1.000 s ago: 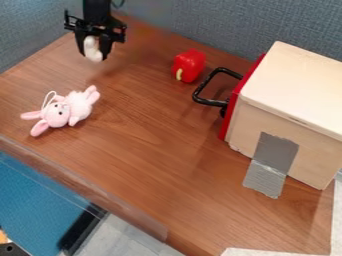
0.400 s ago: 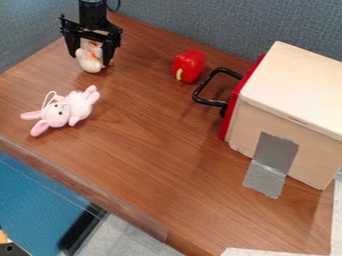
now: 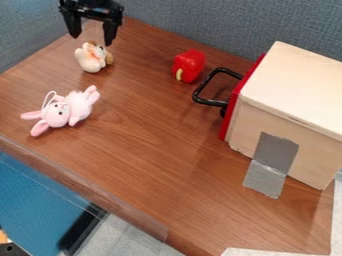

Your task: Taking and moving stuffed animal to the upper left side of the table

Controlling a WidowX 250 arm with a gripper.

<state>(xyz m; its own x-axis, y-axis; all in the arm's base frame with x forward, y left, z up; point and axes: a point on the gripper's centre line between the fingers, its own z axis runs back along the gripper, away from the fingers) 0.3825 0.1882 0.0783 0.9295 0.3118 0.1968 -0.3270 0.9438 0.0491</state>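
At the upper left of the wooden table (image 3: 153, 130), a small cream stuffed animal (image 3: 89, 59) with brown and orange patches rests on the surface. Directly above it, near the top edge of the view, hangs the black gripper (image 3: 90, 36), open, its two fingers spread apart and nothing between them. A pink stuffed bunny (image 3: 67, 111) with a white string loop lies on the left part of the table, nearer the front edge than the cream one.
A red toy pepper (image 3: 189, 65) sits at the upper middle. Right of it stands a wooden box (image 3: 287, 95) with a red front, black handle (image 3: 207, 87) and grey tape. Grey fabric partitions (image 3: 220, 25) border the back and left. The table's front edge runs along the lower left.
The gripper first came down with the cream stuffed animal between its fingers, then opened and rose off it. That toy now sits free on the table; the bunny and pepper have not moved.
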